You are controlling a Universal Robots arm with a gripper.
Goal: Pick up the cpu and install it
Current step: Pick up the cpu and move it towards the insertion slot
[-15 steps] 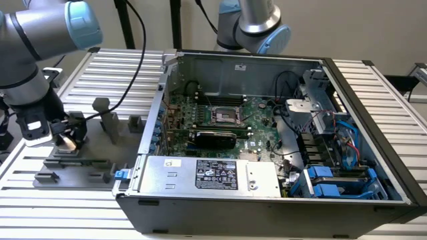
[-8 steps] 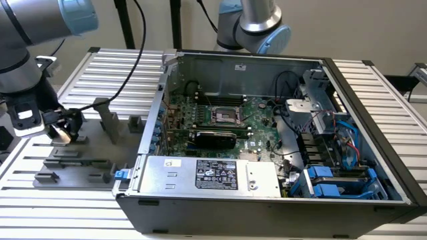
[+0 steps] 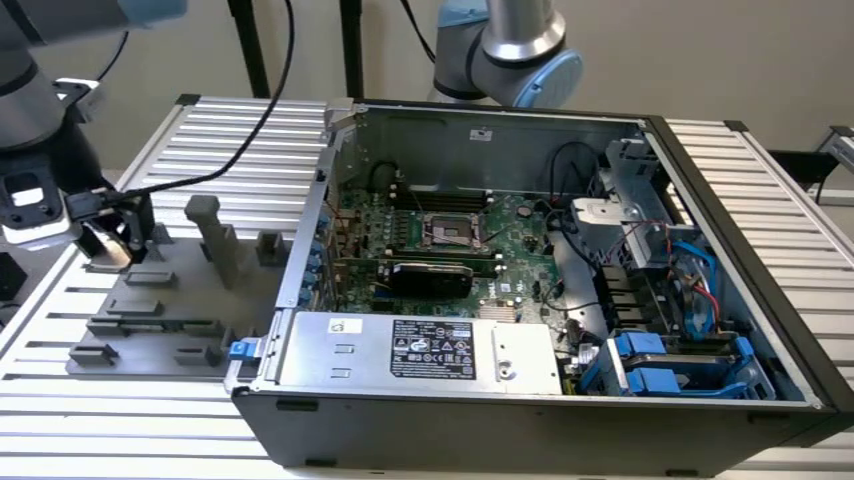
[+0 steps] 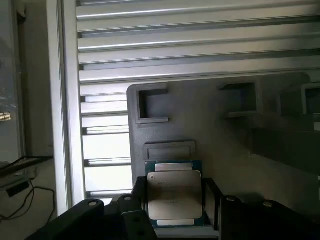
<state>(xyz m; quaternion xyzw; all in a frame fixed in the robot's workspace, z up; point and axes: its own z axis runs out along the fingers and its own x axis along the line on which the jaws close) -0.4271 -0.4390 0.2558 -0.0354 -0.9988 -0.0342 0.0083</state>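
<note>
**A:** Busy desk [image 3: 227, 125] there. The open computer case [image 3: 534, 130] filled the middle and the exterior view's right. The motherboard [image 3: 514, 235] lay flat inside with its dark socket [image 3: 451, 232] bare, and the power supply [image 3: 414, 350] ran along the near wall.

**B:** At the exterior view's left, the grey fixture plate [image 3: 147, 335] lay just beside the case. A tall post [image 3: 211, 240] stood on it, between the claw [image 3: 110, 240] and the case wall. A black cable [image 3: 274, 90] trailed over the slats behind.

**A:** From out there the chip was a bright glint between the fingers, and the arm was cut off at the upper left corner.

**B:** The wrist view settled it. The cpu [image 4: 175, 197], silver top up, sat squarely between the two dark fingers [image 4: 139, 200]. They pressed on its opposite edges, so the claw was clenched on it, low over the fixture plate. It had cleared the plate.
</note>
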